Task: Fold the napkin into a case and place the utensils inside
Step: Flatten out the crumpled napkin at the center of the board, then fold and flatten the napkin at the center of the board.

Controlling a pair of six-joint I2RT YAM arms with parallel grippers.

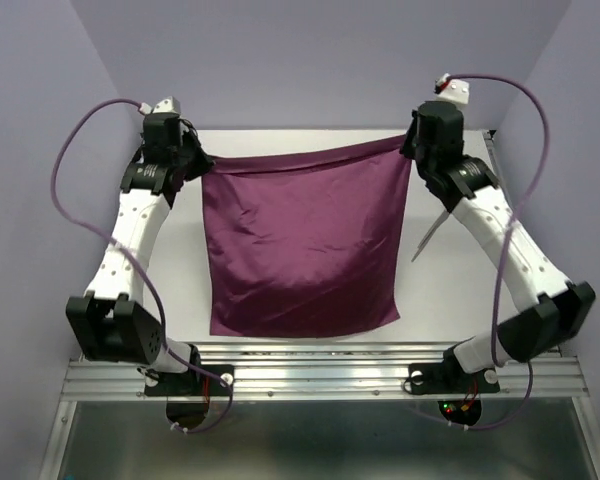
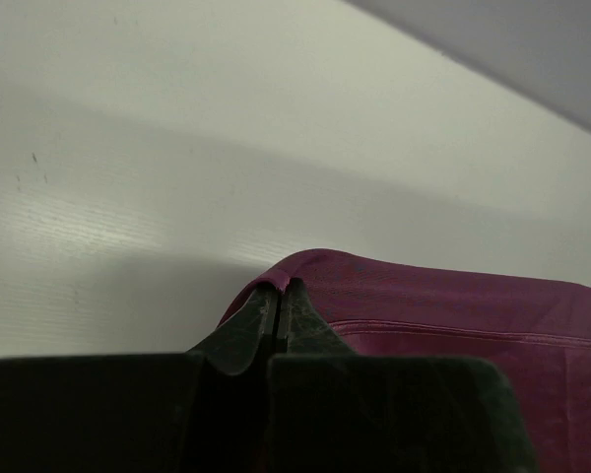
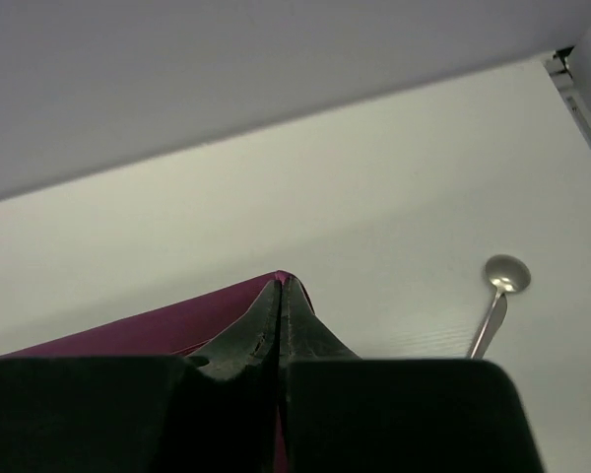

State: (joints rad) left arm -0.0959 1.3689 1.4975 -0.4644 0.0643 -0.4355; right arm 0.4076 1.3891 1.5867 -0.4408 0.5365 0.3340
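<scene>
The plum-purple napkin (image 1: pixel 300 245) hangs spread between both arms, its lower edge near the table's front. My left gripper (image 1: pixel 192 165) is shut on the napkin's far left corner (image 2: pixel 305 271), the cloth pinched between the fingertips (image 2: pixel 266 305). My right gripper (image 1: pixel 410 148) is shut on the far right corner (image 3: pixel 227 305), held above the table. A silver spoon (image 3: pixel 500 286) lies on the table to the right of the cloth. A thin silver utensil (image 1: pixel 427 232) pokes out from under the right arm. No folded case is in view.
The white table (image 1: pixel 450 290) ends at a metal rail (image 1: pixel 320 375) at the front. Lilac walls close in the back and sides. A metal frame edge (image 3: pixel 576 94) runs along the table's right side.
</scene>
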